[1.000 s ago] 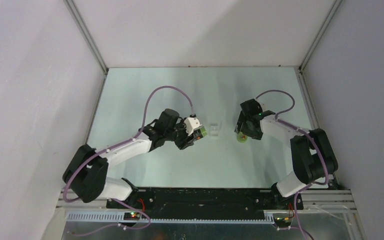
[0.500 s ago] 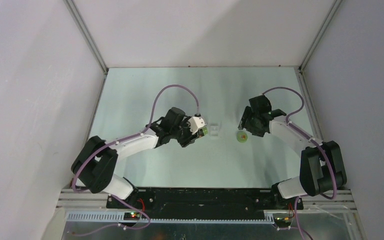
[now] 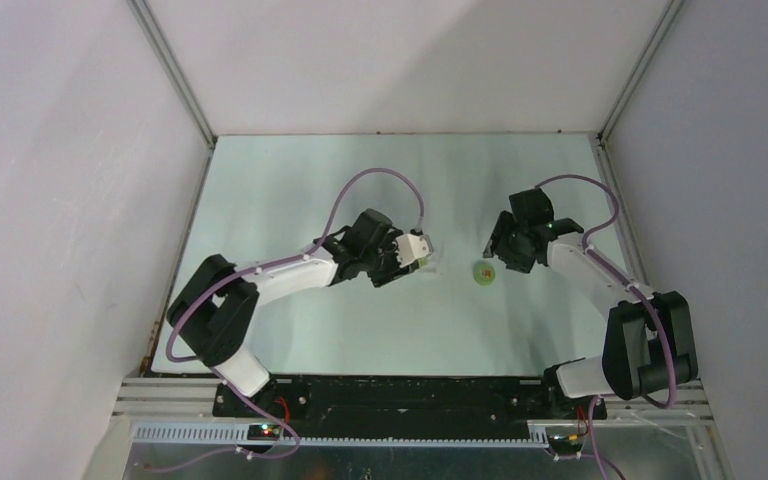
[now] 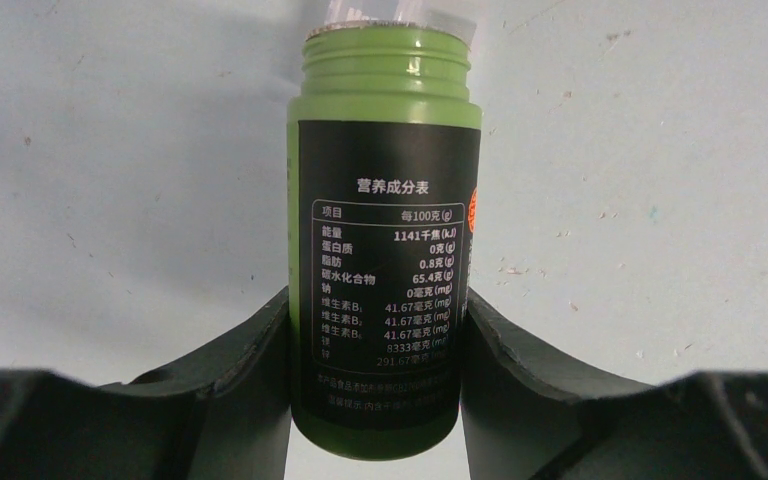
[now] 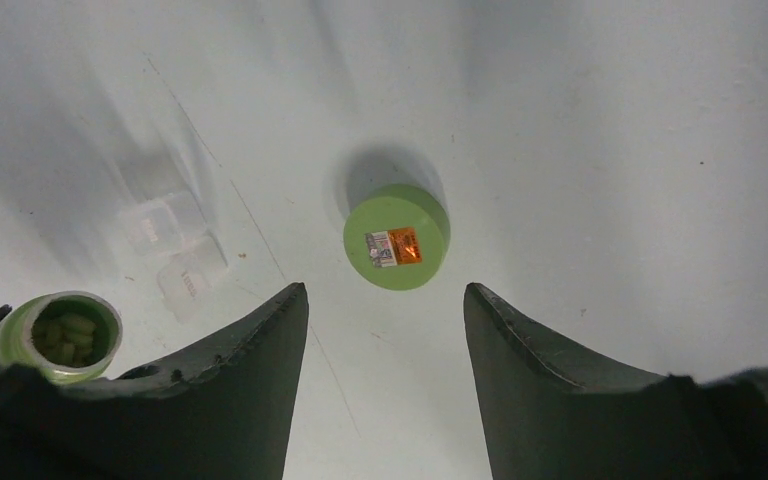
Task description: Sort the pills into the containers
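My left gripper (image 4: 380, 300) is shut on the green bottle (image 4: 385, 230), which is open and tipped on its side. Its mouth points at the clear two-compartment container (image 4: 380, 12), just beyond it. In the top view the left gripper (image 3: 412, 255) holds the bottle right beside the container (image 3: 434, 259). The right wrist view shows pale pills (image 5: 65, 335) inside the bottle's mouth, and the container (image 5: 175, 245) beside it looks empty. No orange pill shows. My right gripper (image 5: 385, 290) is open and empty, hovering just short of the green cap (image 5: 396, 237).
The green cap (image 3: 484, 273), with an orange sticker on top, lies flat on the table right of the container. My right gripper (image 3: 498, 258) is just behind it. Side walls enclose the pale table (image 3: 360, 330).
My left arm has carried the bottle to the right, up to the container. My right gripper has drawn up from the cap, which stays on the table.
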